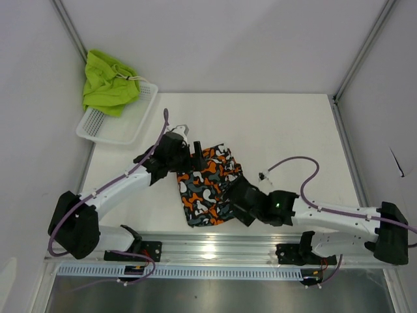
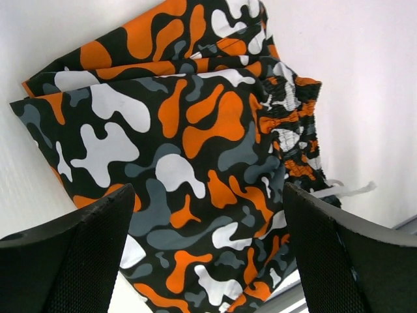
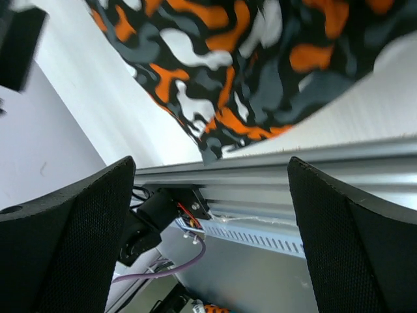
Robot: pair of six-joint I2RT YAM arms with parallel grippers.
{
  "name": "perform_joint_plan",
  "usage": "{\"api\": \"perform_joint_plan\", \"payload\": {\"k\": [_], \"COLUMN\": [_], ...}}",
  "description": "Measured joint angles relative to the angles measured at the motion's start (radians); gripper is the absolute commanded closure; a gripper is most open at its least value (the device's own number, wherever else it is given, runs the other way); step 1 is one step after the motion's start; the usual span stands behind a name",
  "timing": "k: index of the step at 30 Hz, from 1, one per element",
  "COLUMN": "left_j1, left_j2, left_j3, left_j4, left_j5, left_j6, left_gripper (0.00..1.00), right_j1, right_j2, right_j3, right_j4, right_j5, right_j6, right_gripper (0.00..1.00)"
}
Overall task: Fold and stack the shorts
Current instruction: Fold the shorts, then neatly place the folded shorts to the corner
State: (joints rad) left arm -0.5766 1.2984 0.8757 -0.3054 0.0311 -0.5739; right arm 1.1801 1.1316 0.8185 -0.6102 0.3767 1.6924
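Centrally, camo shorts (image 1: 207, 186) on table (image 1: 293, 130); both jaws spread wide.

The right hand (image 1: 236, 198) hides one edge of the camo shorts (image 1: 206, 184); its wrist view is blurred.

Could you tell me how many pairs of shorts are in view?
2: the camo shorts lie on the table, front centre; the lime green shorts sit in the basket, far left. Others may hide beneath.
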Motion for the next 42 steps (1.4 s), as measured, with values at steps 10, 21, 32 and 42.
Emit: {"api": "perform_joint_plan", "payload": {"k": [10,21,32,42], "left_j1": [0.079,0.101,0.126,0.128], "left_j2": [0.176,0.322,0.365,0.076], "left_j3": [0.026,0.067,0.08,-0.042], "left_j4": [0.05,0.035,-0.033,-0.038], "left_j5": [0.087,0.09,0.034,0.061], "left_j6": [0.026,0.034,0.027,-0.04], "left_gripper": [0.07,0.1,0.1,0.01], "right_j1": [0.174,0.122,0.077,-0.245], "right_j2": [0.183,0.275,0.298,0.137], "right_j3": [-0.075,-0.144,-0.165,-0.234], "right_j4": [0.066,0.219,0.282,0.266], "right_j5": [0.083,0.107,0.113,0.018], "right_j6": [0.248,0.277,0.291,0.047], "right_gripper": [0.1,0.33,0.94,1.0]}}
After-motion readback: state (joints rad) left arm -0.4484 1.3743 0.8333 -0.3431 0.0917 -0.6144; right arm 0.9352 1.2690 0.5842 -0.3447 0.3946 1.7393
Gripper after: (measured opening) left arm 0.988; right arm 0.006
